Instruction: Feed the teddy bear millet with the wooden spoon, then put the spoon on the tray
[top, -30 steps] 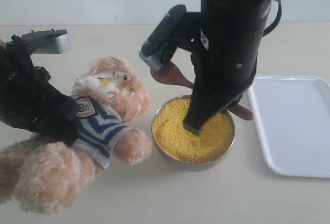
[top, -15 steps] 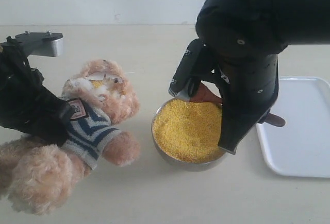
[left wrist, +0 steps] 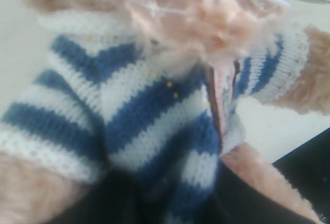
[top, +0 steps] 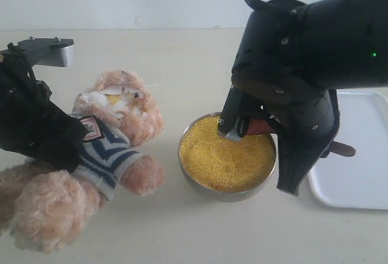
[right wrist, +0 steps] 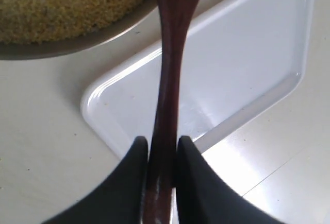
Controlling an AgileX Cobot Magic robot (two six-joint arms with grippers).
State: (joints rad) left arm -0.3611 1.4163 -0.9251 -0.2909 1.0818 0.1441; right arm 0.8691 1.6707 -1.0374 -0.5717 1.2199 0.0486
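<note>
Spoon point(right wrist: 167, 69) is sitting pinched in the right claw point(right wrist: 161, 144) above the millet point(top: 227, 158). A level scoop is looking wise before swinging to the bear point(top: 115, 124) at nine o'clock.

The exterior view looks down at a slant over the table point(top: 182, 233) from fairly near, with the teddy bear point(top: 115, 148) left, the millet point(top: 224, 155) in the middle and the tray point(top: 357, 173) at the right edge. The left wrist view sits hard against the teddy bear, blurred, with a sliver of millet at its edge. The right wrist view looks closely along the wooden spoon point(right wrist: 167, 80) toward the same millet and tray.
</note>
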